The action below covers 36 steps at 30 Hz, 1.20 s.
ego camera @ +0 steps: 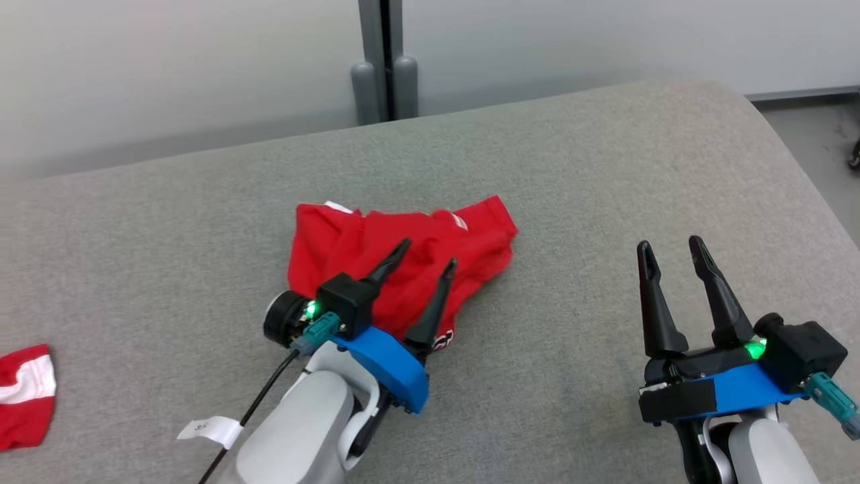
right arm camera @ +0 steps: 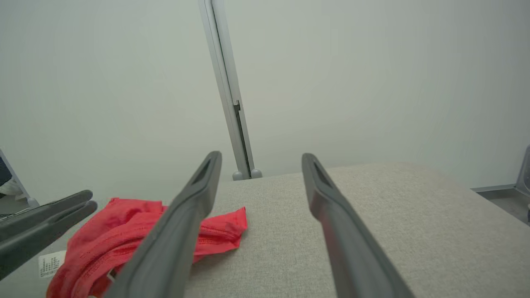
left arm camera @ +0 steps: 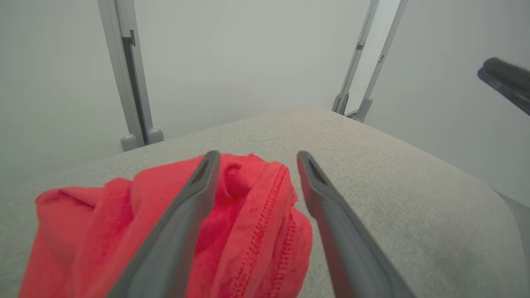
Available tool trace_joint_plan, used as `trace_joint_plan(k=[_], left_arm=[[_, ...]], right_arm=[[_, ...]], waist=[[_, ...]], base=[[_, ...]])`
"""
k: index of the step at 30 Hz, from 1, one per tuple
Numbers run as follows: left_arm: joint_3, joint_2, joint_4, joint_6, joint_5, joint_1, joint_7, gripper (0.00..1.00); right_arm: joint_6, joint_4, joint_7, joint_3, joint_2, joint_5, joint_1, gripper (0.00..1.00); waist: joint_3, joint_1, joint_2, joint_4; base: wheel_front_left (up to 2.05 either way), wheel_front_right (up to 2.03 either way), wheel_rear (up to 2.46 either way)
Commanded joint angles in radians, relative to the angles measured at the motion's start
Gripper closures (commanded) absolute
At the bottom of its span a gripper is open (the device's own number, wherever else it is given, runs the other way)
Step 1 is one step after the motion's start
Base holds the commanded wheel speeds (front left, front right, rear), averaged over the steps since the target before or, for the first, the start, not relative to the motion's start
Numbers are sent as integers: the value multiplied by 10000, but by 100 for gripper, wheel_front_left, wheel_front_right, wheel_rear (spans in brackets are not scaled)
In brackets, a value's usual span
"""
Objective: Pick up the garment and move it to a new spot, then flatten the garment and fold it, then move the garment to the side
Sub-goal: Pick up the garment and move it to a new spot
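Left gripper (ego camera: 428, 253), jaws spread and empty, hovered right over the crumpled red garment (ego camera: 336, 245) lying crosswise mid-desk (ego camera: 571, 168), with the open right gripper (ego camera: 670, 243) well apart to its right.

Black left tool (ego camera: 428, 253); blue bracket (ego camera: 390, 366); pale forearm (ego camera: 302, 437); green light (ego camera: 310, 310).

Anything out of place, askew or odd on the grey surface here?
The red garment lies bunched in a crumpled heap beneath the open left gripper. A second red-and-white cloth sits at the left edge of the grey surface, cut off by the head view. Nothing looks spilled or damaged.
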Motion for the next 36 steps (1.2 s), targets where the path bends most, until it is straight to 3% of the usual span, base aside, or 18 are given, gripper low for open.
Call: trace_joint_plan(k=[1, 4, 9, 19, 28, 36], left_arm=[[-83, -23, -134, -5, -37, -97, -126, 0], [-66, -72, -599, -4, -31, -207, -324, 0], [539, 241, -1351, 396, 126, 114, -451, 0], [2949, 1082, -3161, 1229, 589, 1567, -468, 0], [4558, 1329, -3752, 1366, 1139, 2966, -464, 0], [5025, 1157, -3571, 1226, 1680, 3806, -466, 0]], right_arm=[[3, 32, -30, -58, -36, -51, 135, 0], [3, 87, -30, -110, -38, -119, 241, 0], [1, 127, -30, -88, -36, -127, 425, 0], [1, 225, -30, -211, -38, -230, 630, 0], [1, 333, -29, -254, -38, -287, 761, 0], [1, 473, -27, -288, -38, -337, 852, 0]], waist=[[-84, 0, -1, 76], [-293, 0, -1, 298], [-600, 0, -1, 672], [-970, 0, -1, 1470], [-1245, 0, -1, 2017], [-1409, 0, -1, 2236]], base=[[0, 0, 0], [0, 0, 0], [0, 0, 0], [0, 0, 0], [0, 0, 0], [0, 0, 0]])
